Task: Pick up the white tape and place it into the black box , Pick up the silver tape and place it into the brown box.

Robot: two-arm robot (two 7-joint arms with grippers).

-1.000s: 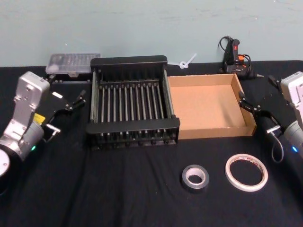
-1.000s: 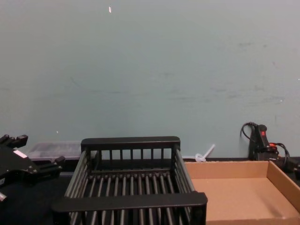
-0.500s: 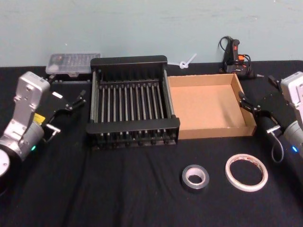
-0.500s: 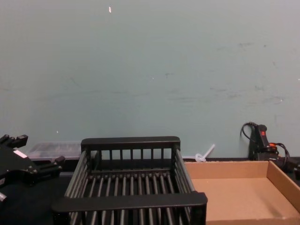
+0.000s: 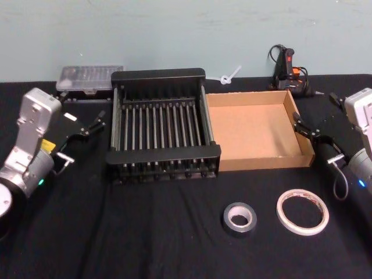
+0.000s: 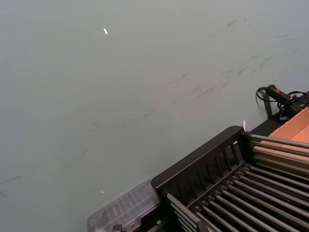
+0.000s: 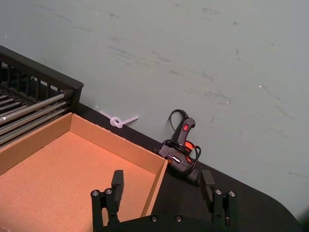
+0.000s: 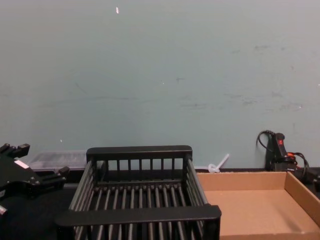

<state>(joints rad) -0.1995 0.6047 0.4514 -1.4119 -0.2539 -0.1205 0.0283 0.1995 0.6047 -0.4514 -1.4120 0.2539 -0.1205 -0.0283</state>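
Head view: the black box [image 5: 164,125] and the brown box [image 5: 256,131] stand side by side, walls touching, at the back of the black counter [image 5: 145,232]. The silver tape [image 5: 239,218] and the white tape [image 5: 302,211] lie flat near the front, close together but apart, with bare cloth all around them. The left end effector [image 5: 87,125] hangs spread just left of the crate; the right end effector [image 5: 311,131] hangs spread by the cardboard's right wall.

Chest view: crate rim [image 8: 139,215] in front, cardboard wall [image 8: 300,192] right.

Right wrist view: fingers [image 7: 117,183] wide apart over the tray's corner, near a black-and-red tool [image 7: 181,154].
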